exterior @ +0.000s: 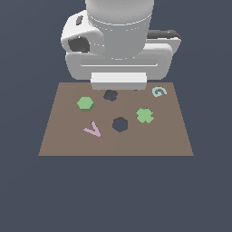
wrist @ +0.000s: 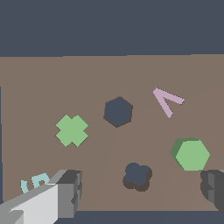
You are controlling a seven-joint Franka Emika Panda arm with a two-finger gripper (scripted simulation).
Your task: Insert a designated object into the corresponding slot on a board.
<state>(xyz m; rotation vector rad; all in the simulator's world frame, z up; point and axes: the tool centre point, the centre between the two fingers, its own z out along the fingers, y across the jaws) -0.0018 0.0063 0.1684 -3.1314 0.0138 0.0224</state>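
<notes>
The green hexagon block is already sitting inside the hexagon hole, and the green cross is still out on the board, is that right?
Not quite. The green hexagon block lies on the board, apart from the hexagon hole, which is empty, as the exterior view shows. The green cross is indeed out on the board.
</notes>
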